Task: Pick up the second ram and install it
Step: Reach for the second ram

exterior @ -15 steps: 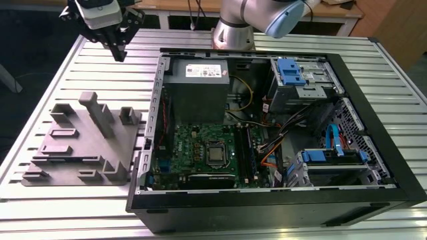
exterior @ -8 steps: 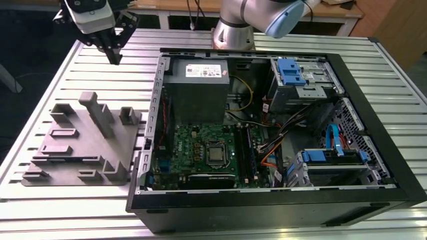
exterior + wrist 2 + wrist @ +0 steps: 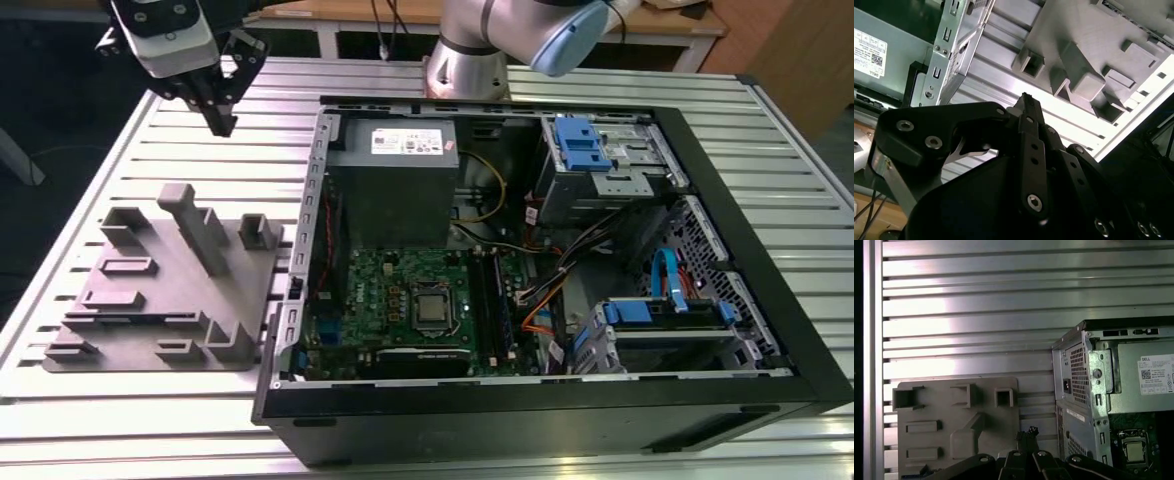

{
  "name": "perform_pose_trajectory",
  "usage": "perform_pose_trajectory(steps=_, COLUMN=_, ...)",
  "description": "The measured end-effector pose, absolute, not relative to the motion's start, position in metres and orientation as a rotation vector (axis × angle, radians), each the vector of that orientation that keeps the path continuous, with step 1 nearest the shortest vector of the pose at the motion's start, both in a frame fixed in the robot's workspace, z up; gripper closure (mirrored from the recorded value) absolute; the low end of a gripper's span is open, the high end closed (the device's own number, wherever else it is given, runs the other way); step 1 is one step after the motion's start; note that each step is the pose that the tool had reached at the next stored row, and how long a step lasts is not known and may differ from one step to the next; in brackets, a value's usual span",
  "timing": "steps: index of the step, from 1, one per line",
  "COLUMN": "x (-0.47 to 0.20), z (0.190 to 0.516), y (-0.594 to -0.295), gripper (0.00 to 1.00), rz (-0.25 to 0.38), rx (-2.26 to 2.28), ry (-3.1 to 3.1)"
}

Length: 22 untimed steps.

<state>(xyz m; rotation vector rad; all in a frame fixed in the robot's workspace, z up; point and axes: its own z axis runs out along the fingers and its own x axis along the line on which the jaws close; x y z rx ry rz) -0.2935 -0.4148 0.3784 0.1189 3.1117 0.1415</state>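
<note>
Hovering over slatted table [image 3: 80,425] near grey holder block [image 3: 160,290], claw [image 3: 220,122] pinched shut, tips together, gripping nothing, apart from open computer case [image 3: 534,425], cannot tell whether second ram sits in black slots [image 3: 491,310] of motherboard [image 3: 387,290].

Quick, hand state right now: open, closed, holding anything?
Hand: closed, fingertips together, above the table near the grey holder block.

Gripper [image 3: 1028,433] and holder [image 3: 934,440] cut off at first wrist view's edge. Motherboard [image 3: 387,290] slots too small to judge.
</note>
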Motion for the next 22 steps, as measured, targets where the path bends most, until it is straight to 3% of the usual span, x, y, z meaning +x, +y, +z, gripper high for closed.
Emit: perform_pose_trajectory(steps=22, x=-0.322, z=0.372, y=-0.431, gripper=0.93, rz=0.141, rx=0.119, ry=3.111)
